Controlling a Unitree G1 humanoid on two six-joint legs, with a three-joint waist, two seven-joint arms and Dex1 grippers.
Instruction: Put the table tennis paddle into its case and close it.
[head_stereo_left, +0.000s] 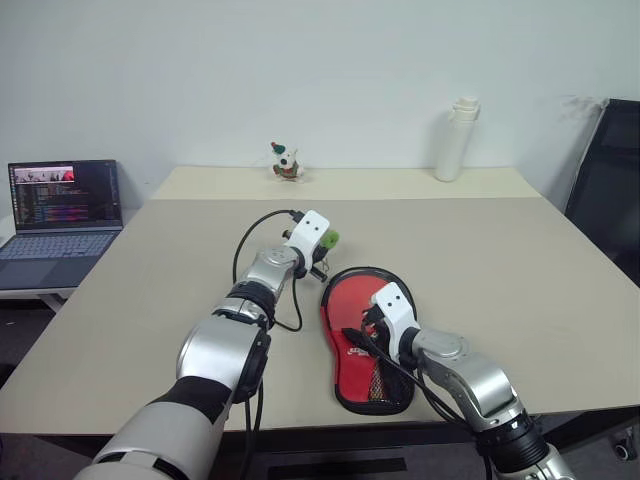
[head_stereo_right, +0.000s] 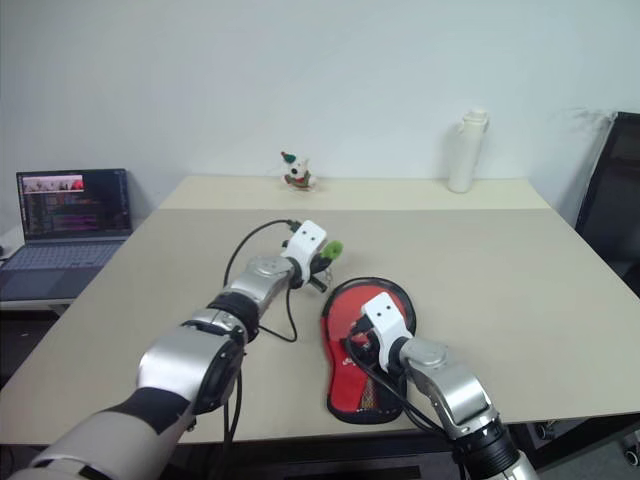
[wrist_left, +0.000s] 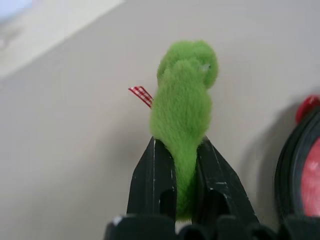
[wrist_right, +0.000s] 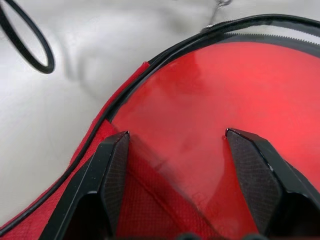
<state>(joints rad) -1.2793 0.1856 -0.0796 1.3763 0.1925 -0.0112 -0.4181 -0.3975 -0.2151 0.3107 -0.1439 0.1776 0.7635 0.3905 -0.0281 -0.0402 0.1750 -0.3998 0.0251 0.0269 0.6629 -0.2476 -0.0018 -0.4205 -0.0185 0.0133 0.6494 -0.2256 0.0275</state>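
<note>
The round red rubber-faced table tennis paddle (wrist_right: 220, 105) lies glossy and flat inside its black zip-edged fabric case (head_stereo_left: 365, 340) (red woven cover showing) on the beige table (head_stereo_left: 500, 260). The right gripper (wrist_right: 177, 145) hovers spread just above the rubber. The left gripper (wrist_left: 177, 165), beside the case, pinches a fuzzy green charm (wrist_left: 182, 100).

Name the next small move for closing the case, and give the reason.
Probably pull the green charm along the zip edge. The left hand is shut on it beside the case, which lies open with the red paddle inside. The right hand is open over the paddle and should likely press the case steady.
</note>
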